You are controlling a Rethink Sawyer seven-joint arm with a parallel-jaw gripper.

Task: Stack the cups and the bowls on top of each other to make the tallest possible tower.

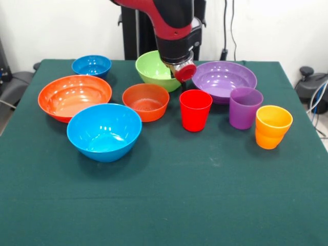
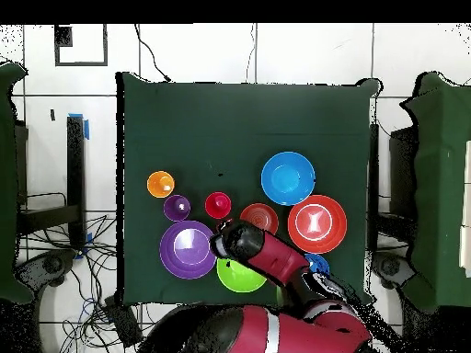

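**Green desk, nothing stacked: end effector parked between lime bowl and purple bowl**

Green cloth covers the desk, and all nine pieces stand on it singly, mouths up. No tower exists at this moment.

Position of the end effector: it hangs at the far side of the desk, over the gap between the lime bowl and the purple bowl, overlapping the lime bowl's rim in the front view. The overhead view agrees, placing the arm's tip between those two bowls. It is released, not clenched; a red disc and a metal collar show.

Deciding relation: the red cup stands just in front of the end effector, towards the camera, and is the nearest cup. The lime bowl lies immediately beside it, at picture-left in the front view. Either piece is reachable with a short move; my judgement is that a bowl makes the sounder base. All pieces are round with vertical axes, so approach heading matters little.

Remaining stock:
- orange bowl, beside the red cup
- light blue bowl, nearest the camera
- orange-red bowl
- dark blue bowl, far corner
- purple cup and orange cup, close together, possibly touching

Markings: no brand, label or legible writing appears on any piece or on the arm.
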